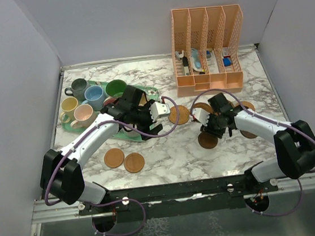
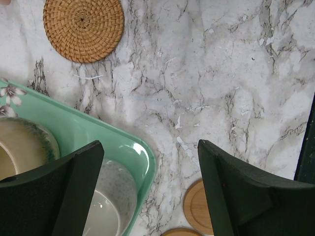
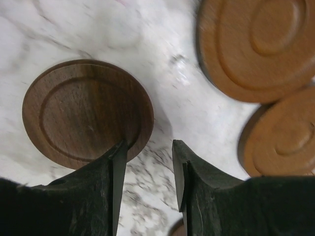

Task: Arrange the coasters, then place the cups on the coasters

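From above, small shiny mugs [image 1: 94, 94] sit on the mint-green flowered tray [image 1: 74, 127]. Thin round wooden coasters [image 1: 134, 162] lie on the marble table [image 1: 168, 162], right of the tray.

The left wrist view shows the left gripper [image 2: 150, 147] over the tray's corner, jaws wide apart, holding nothing.

The right wrist view shows the right gripper [image 3: 149, 145], well right of the tray. Its jaws are partly apart and empty, and one finger is over the rim of a dark brown wooden coaster [image 3: 86, 113]. The coaster looks light, stiff and flat, so pinch its edge.

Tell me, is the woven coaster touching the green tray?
Apart. The left wrist view shows bare table between the woven coaster and the green tray, so they do not meet.
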{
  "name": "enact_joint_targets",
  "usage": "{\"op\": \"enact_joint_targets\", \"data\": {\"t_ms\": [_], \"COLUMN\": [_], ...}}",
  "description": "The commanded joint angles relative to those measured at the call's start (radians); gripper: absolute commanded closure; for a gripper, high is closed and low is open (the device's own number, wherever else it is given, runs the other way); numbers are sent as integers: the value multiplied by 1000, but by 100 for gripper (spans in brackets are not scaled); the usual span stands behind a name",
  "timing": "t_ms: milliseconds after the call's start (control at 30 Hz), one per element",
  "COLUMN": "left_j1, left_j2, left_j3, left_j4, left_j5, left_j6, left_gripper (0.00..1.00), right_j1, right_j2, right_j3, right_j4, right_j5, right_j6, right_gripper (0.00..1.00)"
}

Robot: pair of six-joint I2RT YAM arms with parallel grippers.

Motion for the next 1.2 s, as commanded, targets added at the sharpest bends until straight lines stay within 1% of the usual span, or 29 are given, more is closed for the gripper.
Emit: {"op": "enact_joint_targets", "data": {"t_ms": [0,300,500,700,900,1167], "left_j1": [8,9,9,11,11,11], "left_j2": [-36,-41,-43,-39,-35,-25], "left_j3": [-11,-17,-20,-21,-20,-15], "left_j4": [6,6,8,9,9,9], "left_j5": [34,33,31,31,30,28], "left_j6": [-1,4,6,8,7,7], "left_gripper": [19,19,19,18,18,18], "right_j1": [-90,-213,-287,-312,-313,-312], "right_j2": [38,18,21,34,62,46], "right_j3": [-70,-76,-68,-54,-11,-1], "right_j4": [-82,-67,-61,-62,-99,-107], "right_j5": [169,227,240,221,139,-9], "right_j6": [-108,-193,-240,-247,-206,-135], "right_gripper": [58,59,59,59,59,59]}}
